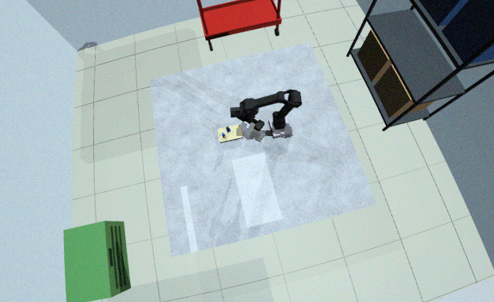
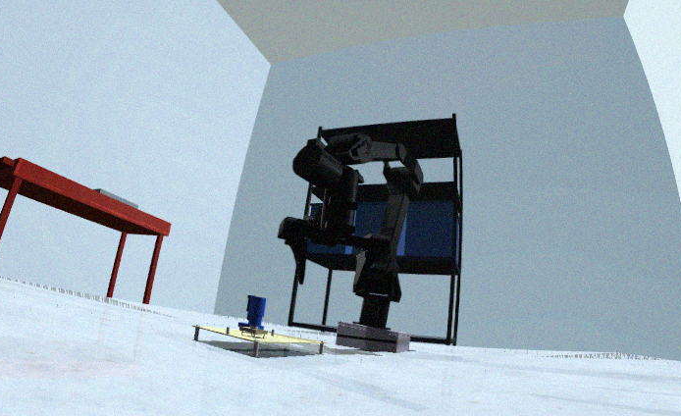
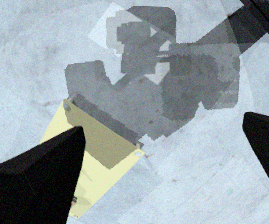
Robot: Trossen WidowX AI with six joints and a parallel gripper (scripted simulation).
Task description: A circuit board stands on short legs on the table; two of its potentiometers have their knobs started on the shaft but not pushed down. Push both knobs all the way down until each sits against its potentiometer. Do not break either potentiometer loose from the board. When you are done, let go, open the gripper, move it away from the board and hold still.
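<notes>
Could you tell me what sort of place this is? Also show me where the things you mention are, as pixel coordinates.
Probably a workshop or lab: a tiled floor [image 1: 114, 179], a red cart [image 1: 241, 18] [image 2: 95, 204] and a robot arm [image 1: 264, 102] [image 2: 395, 217] beside a circuit board [image 1: 232, 137] [image 2: 287, 338] [image 3: 105, 175].

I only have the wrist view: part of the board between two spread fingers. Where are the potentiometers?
Observer: Top view shows both on the board, toward its left end in that picture: one has a blue knob, the other a black knob.

Operator: Is the gripper touching anything there?

Observer: No. Exterior view shows the gripper open, hanging above the board's height and off to the side of the blue knob.

Operator: Board propped properly?

Observer: Exterior view shows it standing on short legs, a dark shadow beneath it.
</notes>
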